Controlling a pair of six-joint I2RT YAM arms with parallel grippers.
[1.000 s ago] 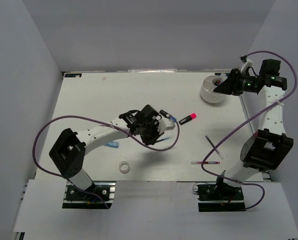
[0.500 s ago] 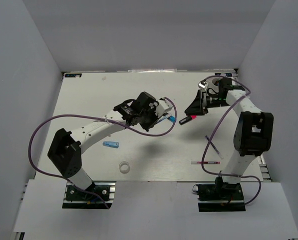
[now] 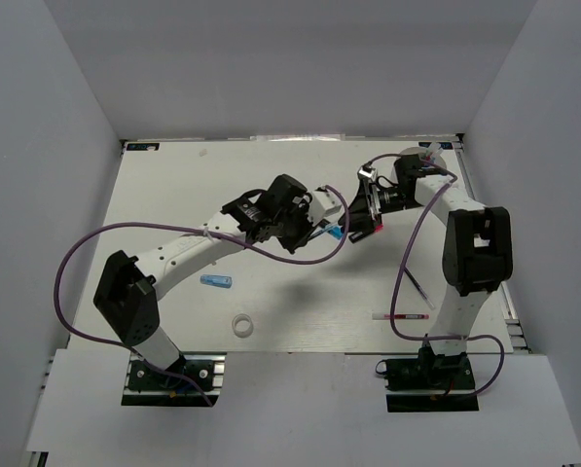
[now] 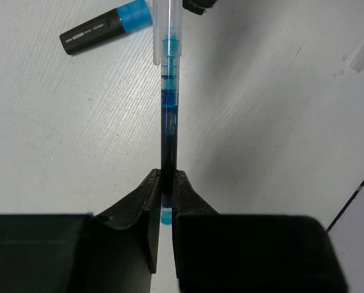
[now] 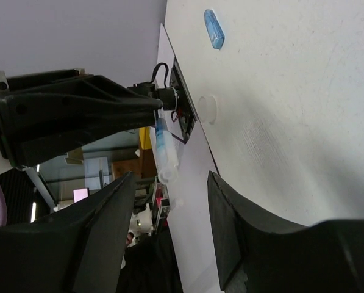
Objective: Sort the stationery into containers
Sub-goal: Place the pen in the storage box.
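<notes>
1. Clamping the dark-blue pen [image 4: 167, 116] by its tail end, the left pincer [image 4: 163, 178] holds it clear of the table [image 4: 261, 122], with nearly the whole barrel jutting forward.
2. That's a long lever on a short bite. Any nudge at the far tip could swivel the pen in the jaws or pull it free.
3. Facing it, the right pincer [image 5: 169, 178] is spread wide and grips nothing, with the pen's clear cap [image 5: 163, 155] just ahead of its gap. It looks like a handover. Close off-centre and a finger shoves the tip; if the left lets go early, the pen drops.
4. On the table beyond lies the blue-cap marker [image 4: 99, 29], the white print on its black barrel too small to read. The pink-cap marker [image 3: 371, 232] sits right by the right pincer, where a low sweep could flick it.
5. Farther back, the dish can be partly made out behind the right arm [image 3: 475, 248]. No brand is legible anywhere.
</notes>
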